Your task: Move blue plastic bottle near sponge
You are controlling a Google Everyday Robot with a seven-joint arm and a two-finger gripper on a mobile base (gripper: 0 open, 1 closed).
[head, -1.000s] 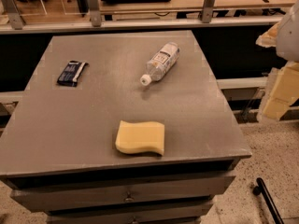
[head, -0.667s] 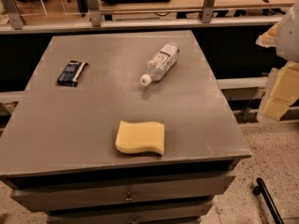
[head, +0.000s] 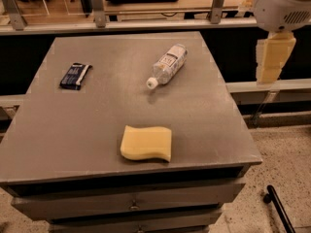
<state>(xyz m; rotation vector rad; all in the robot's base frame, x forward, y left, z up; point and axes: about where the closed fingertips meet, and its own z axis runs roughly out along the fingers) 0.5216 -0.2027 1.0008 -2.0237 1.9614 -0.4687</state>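
Observation:
The blue plastic bottle (head: 167, 65), clear with a white cap and white label, lies on its side at the back centre-right of the grey table (head: 73, 130), cap pointing towards the front left. The pale yellow sponge (head: 146, 143) lies near the table's front edge, well apart from the bottle. My gripper (head: 271, 62) hangs below the white arm housing (head: 282, 4) at the upper right, off the table's right edge, to the right of the bottle and holding nothing that shows.
A flat dark blue packet (head: 75, 75) lies at the back left of the table. Drawers run under the table's front. A rail with metal posts (head: 216, 4) runs behind it. A black bar (head: 279, 210) lies on the speckled floor at right.
The arm and gripper have moved up and a little to the left, nearer the table's right edge. The bottle, sponge and packet have not moved.

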